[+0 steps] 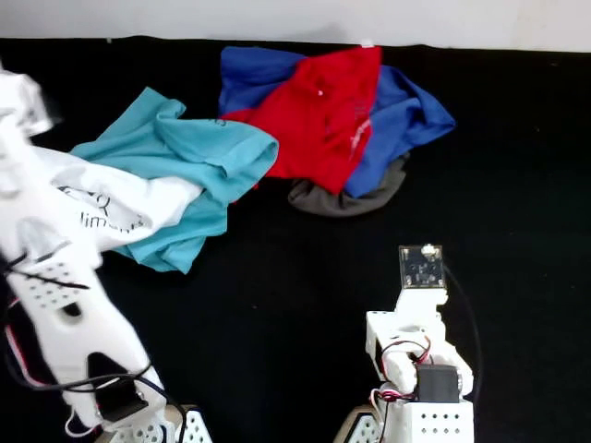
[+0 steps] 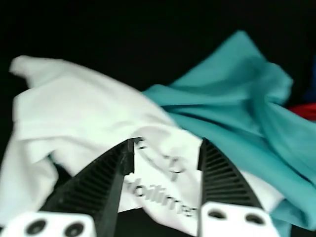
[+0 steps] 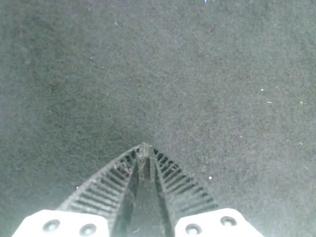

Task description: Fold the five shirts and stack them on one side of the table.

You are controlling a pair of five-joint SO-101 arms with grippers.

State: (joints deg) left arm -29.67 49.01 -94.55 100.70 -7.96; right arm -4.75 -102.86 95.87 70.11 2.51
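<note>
Five shirts lie crumpled at the back of the black table (image 1: 277,314). A white printed shirt (image 1: 120,205) lies at the left, partly on a teal shirt (image 1: 189,148). Further right, a red shirt (image 1: 323,115) covers a blue shirt (image 1: 411,115) and a grey shirt (image 1: 343,199). My left gripper (image 2: 165,143) is open well above the white shirt (image 2: 89,118), over its print, with the teal shirt (image 2: 232,98) beyond. The left arm (image 1: 55,295) rises at the table's left edge. My right gripper (image 3: 144,148) is shut with nothing in it, over bare black cloth.
The right arm (image 1: 420,355) sits folded at the front right, near its base. Bare black tabletop stretches across the front and middle between the two arms and along the right side.
</note>
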